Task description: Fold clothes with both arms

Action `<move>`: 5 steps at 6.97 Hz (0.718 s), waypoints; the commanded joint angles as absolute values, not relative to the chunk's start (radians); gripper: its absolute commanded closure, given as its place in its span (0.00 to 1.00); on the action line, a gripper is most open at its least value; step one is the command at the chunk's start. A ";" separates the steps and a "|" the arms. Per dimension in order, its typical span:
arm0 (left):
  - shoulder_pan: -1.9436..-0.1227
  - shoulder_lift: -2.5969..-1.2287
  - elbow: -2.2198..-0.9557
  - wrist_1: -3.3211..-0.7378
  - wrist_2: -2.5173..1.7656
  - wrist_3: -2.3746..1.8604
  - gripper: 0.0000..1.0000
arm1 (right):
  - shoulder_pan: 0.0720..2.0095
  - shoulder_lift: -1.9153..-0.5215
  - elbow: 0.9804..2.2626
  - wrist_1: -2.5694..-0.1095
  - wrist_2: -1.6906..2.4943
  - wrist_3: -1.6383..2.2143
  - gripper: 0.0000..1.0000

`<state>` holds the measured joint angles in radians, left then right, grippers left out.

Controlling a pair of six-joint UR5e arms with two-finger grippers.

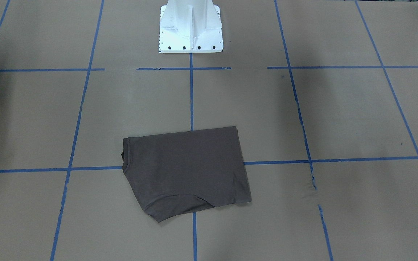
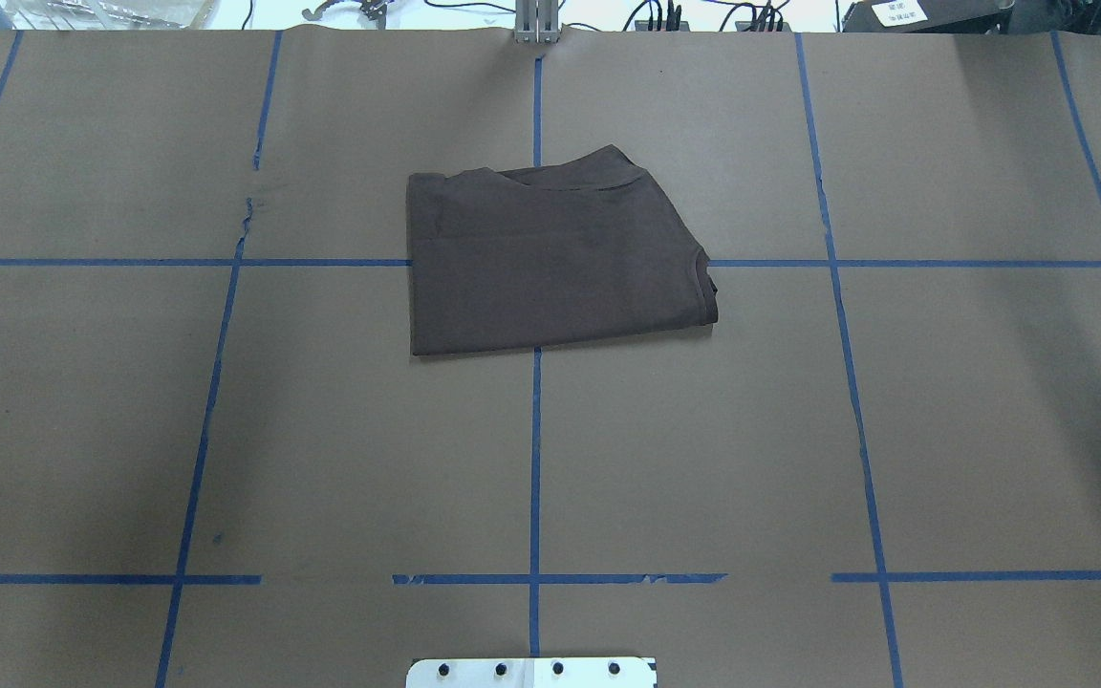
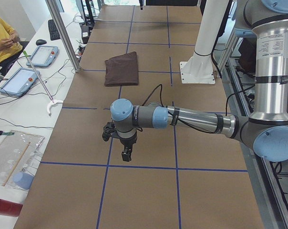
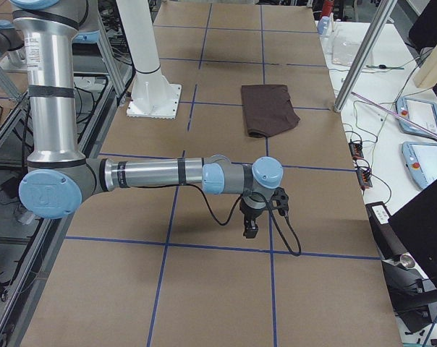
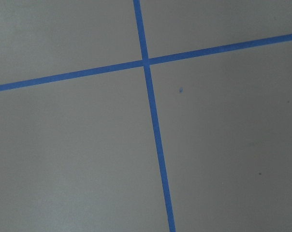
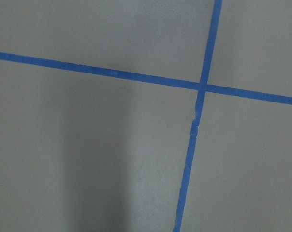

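You will find the dark brown T-shirt (image 2: pixel 550 258) folded into a compact, roughly rectangular packet, lying flat on the bench (image 2: pixel 130 430). In the overhead view it sits at 12 o'clock from the white pedestal base (image 2: pixel 531 672), straddling the centre blue tape line (image 2: pixel 535 459) and one cross line. Its ribbed collar is on the packet's 3 o'clock side. A curved hem or sleeve edge runs along the 12 o'clock side, where a corner pokes out past the fold.

Neither arm touches the shirt; both are well apart from it, towards the two ends of the bench. In the left-side view the left arm (image 3: pixel 191 119) stretches out level towards 9 o'clock. The left fingers (image 3: pixel 127 153) hang pointing down over bare brown paper near a tape line. In the right-side view the right arm (image 4: pixel 153 173) reaches towards 3 o'clock, and the right fingers (image 4: pixel 249 228) also point down.

From these side views alone you cannot tell whether either pair of fingers is spread or pressed together. Each wrist camera shows only brown paper with a crossing of blue tape, and no cloth.
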<state>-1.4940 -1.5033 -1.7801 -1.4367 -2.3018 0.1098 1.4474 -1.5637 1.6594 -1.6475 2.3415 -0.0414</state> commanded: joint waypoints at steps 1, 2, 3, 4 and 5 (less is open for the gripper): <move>-1.488 -1.506 -1.773 -1.437 -2.312 0.110 0.00 | 1.453 -1.557 1.655 -1.647 2.333 -0.041 0.00; -1.488 -1.506 -1.769 -1.439 -2.310 0.109 0.00 | 1.454 -1.555 1.660 -1.647 2.335 -0.041 0.00; -1.488 -1.506 -1.769 -1.437 -2.313 0.110 0.00 | 1.454 -1.555 1.657 -1.646 2.333 -0.041 0.00; -1.488 -1.506 -1.761 -1.437 -2.313 0.112 0.00 | 1.454 -1.555 1.655 -1.647 2.332 -0.040 0.00; -1.488 -1.506 -1.756 -1.439 -2.313 0.115 0.00 | 1.454 -1.555 1.652 -1.647 2.333 -0.040 0.00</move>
<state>-1.4880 -1.5063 -1.7623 -1.4378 -2.3128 0.1122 1.4541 -1.5556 1.6551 -1.6471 2.3327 -0.0404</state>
